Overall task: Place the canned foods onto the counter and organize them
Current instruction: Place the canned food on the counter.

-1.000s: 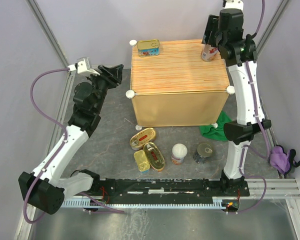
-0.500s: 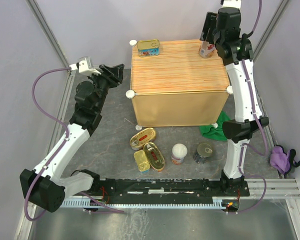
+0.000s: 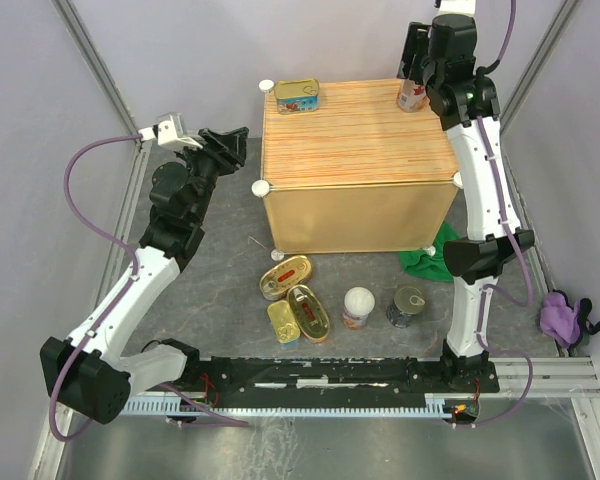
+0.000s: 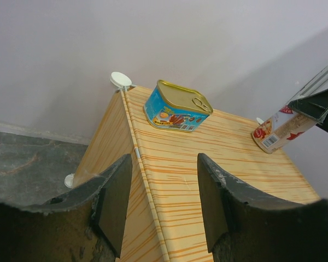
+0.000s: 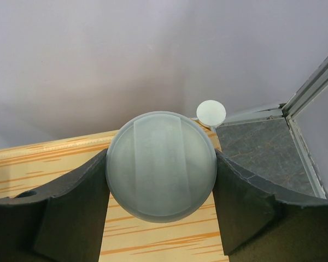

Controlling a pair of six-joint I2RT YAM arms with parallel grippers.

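**Placement step, second tin.** The right hand [image 3: 414, 88] grips a white-lidded can [image 5: 161, 165] by its sides over the far right corner of the worktop [image 3: 360, 140], just beside a white corner knob [image 5: 211, 112]. Whether the can's base touches the planks cannot be told (in the left wrist view it appears to lean). A rectangular tin [image 4: 177, 106] stands at the far left corner.

The left hand [image 4: 164, 207] hangs beside the worktop's left edge, jaws partly apart and holding nothing.

Five tins lie on the grey floor [image 3: 225, 260] in front:
- an oval tin [image 3: 285, 276]
- a second oval tin [image 3: 308, 312]
- a small gold tin [image 3: 282, 322]
- a white-lidded cylinder [image 3: 358, 306]
- a dark cylinder [image 3: 408, 305]

Judgement: the task is at an early stage. The next move calls for setting the can down upright and flat, then parting the fingers without tipping it.
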